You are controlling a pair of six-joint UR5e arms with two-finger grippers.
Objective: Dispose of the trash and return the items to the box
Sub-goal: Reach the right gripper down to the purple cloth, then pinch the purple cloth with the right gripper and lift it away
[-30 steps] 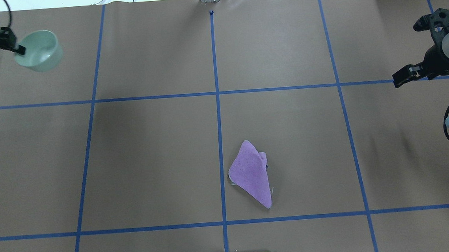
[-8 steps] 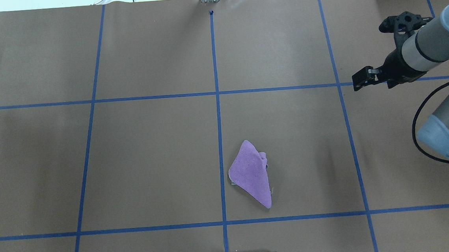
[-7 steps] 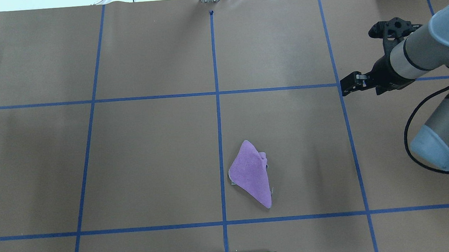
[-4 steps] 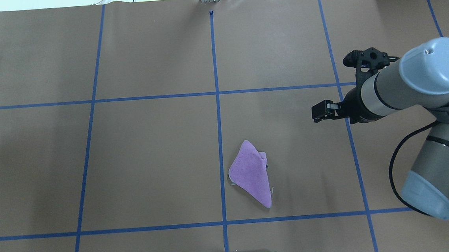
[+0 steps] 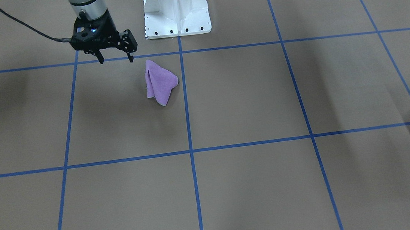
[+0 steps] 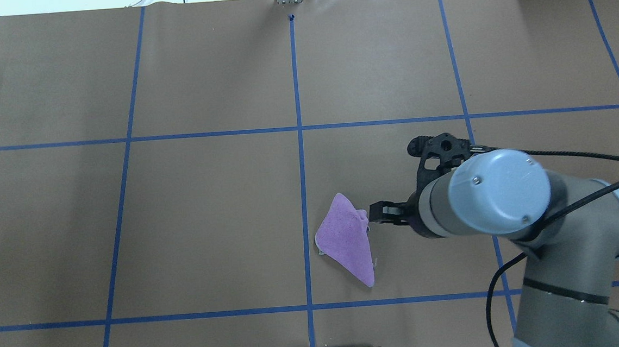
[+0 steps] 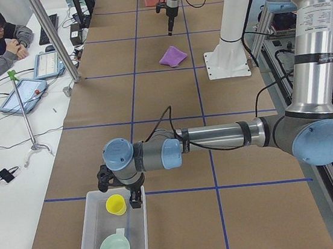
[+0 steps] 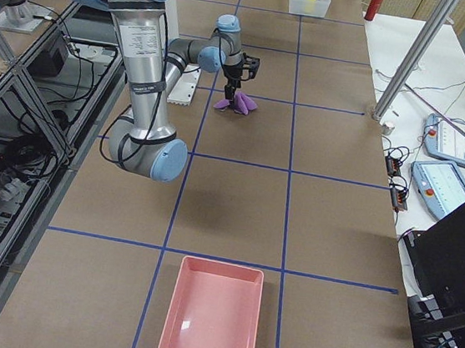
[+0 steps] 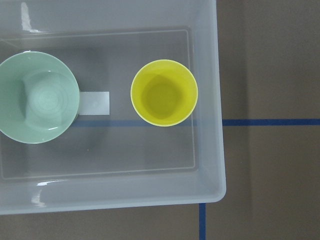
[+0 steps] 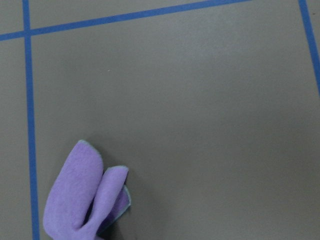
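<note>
The purple cloth (image 6: 347, 241) lies bunched up on the brown tabletop (image 6: 208, 202). It is close to the middle of the edge where the robot stands. It lies just to the right of the blue tape line (image 6: 300, 141) that runs down the middle.

The right arm (image 6: 499, 193) is stretched out toward the cloth. The right jaws are spread wide and hang just beside it. They hold nothing.

At the left edge of the tabletop sits a clear box (image 9: 210, 100). Inside it a green bowl (image 9: 39, 97) and a yellow cup (image 9: 164, 93) stand side by side. Both have the open side up, and there is a small gap between them.

The left arm (image 7: 217, 138) is stretched out to this box, and its end is above the rim next to the cup. I cannot tell if the left jaws are open or closed.

A pink tray (image 8: 208, 314) sits at the right edge.
</note>
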